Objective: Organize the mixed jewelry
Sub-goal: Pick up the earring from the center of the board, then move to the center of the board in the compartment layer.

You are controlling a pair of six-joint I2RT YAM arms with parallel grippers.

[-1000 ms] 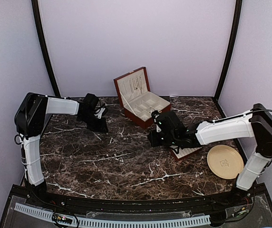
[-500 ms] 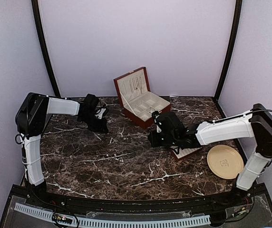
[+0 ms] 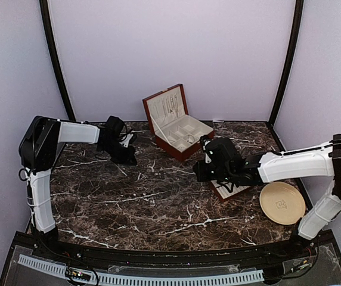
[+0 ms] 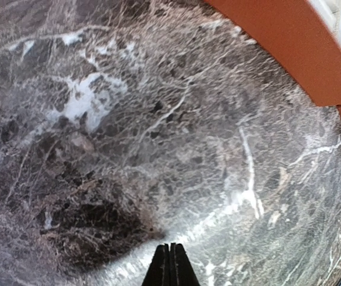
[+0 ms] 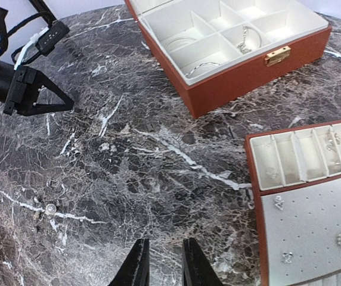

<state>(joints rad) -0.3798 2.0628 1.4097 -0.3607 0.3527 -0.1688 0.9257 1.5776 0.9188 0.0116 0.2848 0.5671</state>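
Note:
Tiny silvery jewelry pieces (image 5: 49, 208) lie loose on the marble at the left of the right wrist view; a speck (image 3: 139, 176) shows in the top view. Thin rings (image 5: 180, 42) lie in the open red-brown box (image 5: 251, 70). Small earrings (image 5: 278, 203) sit on the flat tray (image 5: 313, 221). My left gripper (image 3: 131, 160) is shut and empty, its tip (image 4: 170, 265) just above bare marble near the box's side (image 4: 290, 47). My right gripper (image 5: 164, 268) is slightly open and empty, over marble left of the tray.
The box (image 3: 179, 122) stands open at the back centre. The tray (image 3: 235, 192) lies partly under my right arm. A round beige plate (image 3: 282, 202) sits at the right. The left gripper's black tip (image 5: 60, 104) shows in the right wrist view.
My right gripper has drawn back to the right, toward the tray. The left gripper has edged slightly right and closed.

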